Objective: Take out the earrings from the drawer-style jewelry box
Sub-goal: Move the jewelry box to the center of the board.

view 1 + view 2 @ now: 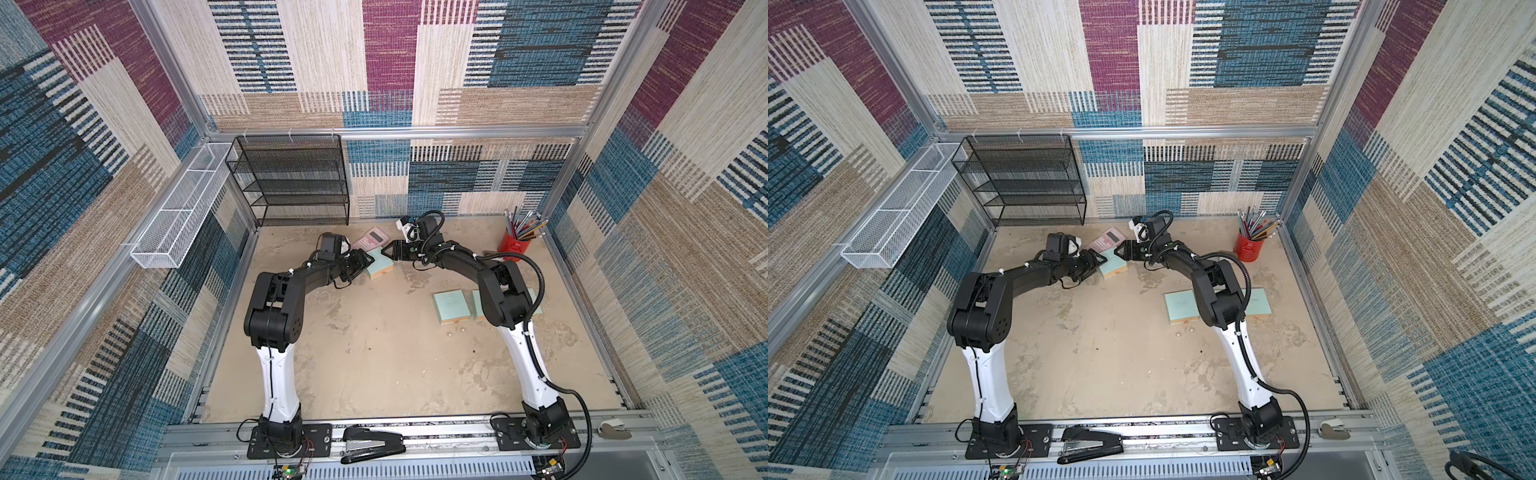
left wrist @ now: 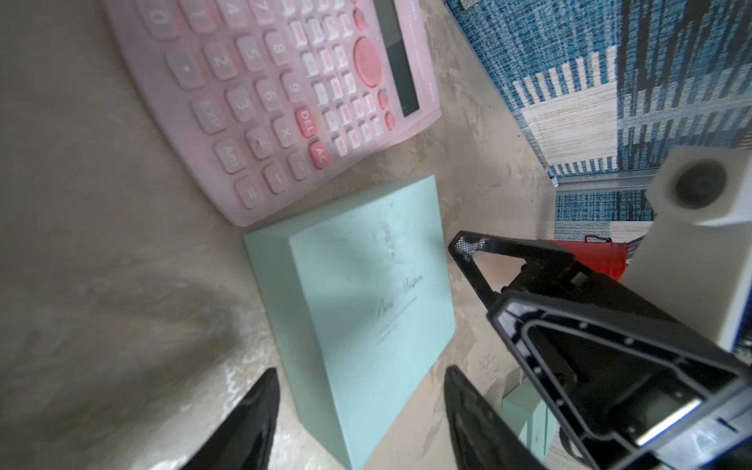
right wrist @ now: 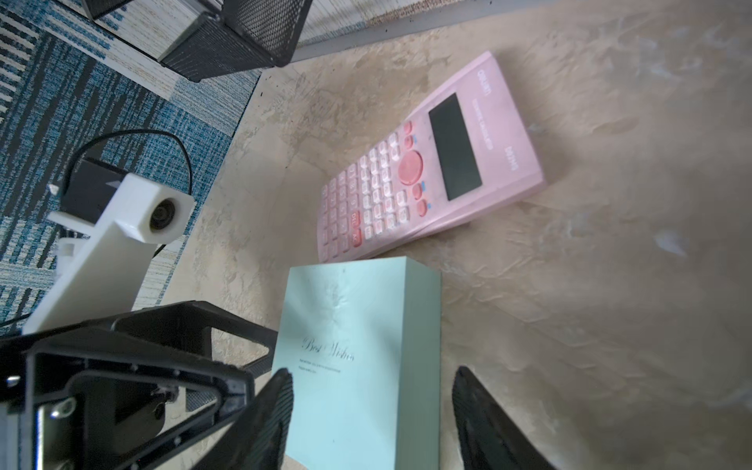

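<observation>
The left gripper (image 2: pixel 362 372) and the right gripper (image 3: pixel 372 372) were brought to the same mint-green jewelry box (image 1: pixel 380 266) from opposite sides, at the far middle of the beige table (image 1: pixel 374 365). In each wrist view the gripper's two fingers were seen held apart, with the box (image 2: pixel 366 285) set between them. It could not be told whether either pair was pressed against the box walls. "Best Wishes" was printed in script on the box top (image 3: pixel 358 325). A pink calculator (image 1: pixel 371 239) was laid flat just beside the box, on its far side.

Three more mint-green boxes were placed well apart from the first, near the right arm. One (image 1: pixel 452 305) was fully shown and the other (image 1: pixel 536 301) two were partly hidden by the arm. The earrings (image 1: pixel 450 333) were made out in a top view only as tiny pale glints on the bare table, just in front of those boxes and outside them. A red pencil cup (image 1: pixel 514 245) was stood at the far right corner.
</observation>
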Tool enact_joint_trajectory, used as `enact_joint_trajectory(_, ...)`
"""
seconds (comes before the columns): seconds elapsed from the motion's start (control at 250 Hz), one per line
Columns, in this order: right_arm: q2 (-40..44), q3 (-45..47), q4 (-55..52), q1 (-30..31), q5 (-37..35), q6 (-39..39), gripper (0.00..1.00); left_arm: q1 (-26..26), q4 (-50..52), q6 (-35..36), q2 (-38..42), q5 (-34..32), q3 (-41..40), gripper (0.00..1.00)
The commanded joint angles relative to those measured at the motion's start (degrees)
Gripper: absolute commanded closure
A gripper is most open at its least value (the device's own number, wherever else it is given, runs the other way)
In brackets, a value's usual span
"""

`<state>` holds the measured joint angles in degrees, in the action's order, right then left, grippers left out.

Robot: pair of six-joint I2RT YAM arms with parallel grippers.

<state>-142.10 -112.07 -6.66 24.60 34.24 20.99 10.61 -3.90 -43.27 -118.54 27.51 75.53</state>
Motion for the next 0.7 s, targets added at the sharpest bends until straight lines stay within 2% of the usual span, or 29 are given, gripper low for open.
enact_joint_trajectory(0.0,-0.8,-0.8,-1.0,0.0,2.4,0.3,0.35,-0.7,-2.9,1.1,2.0,-0.9,-2.9,0.33)
enact_joint_trajectory(0.112,-1.2,-1.2,-1.1,0.1,3.0,0.0,0.36,-1.4,0.6,2.3,-0.3,1.2,0.7,0.32)
enact_joint_trajectory(0.268,-1.8,-2.0,-1.0,0.2,5.2,-0.4,0.36,-1.4,-1.8,1.1,-3.9,3.6,3.2,0.36)
enact_joint_trajectory(0.424,-3.0,-4.0,-2.5,0.3,6.5,-1.6,0.36,-1.4,-0.1,2.1,-6.5,5.1,6.8,0.38)
enact_joint_trajectory(0.692,-1.2,-1.4,-2.8,1.6,7.1,-3.1,0.41,-1.2,-5.5,-0.5,-5.9,10.2,4.5,0.40)
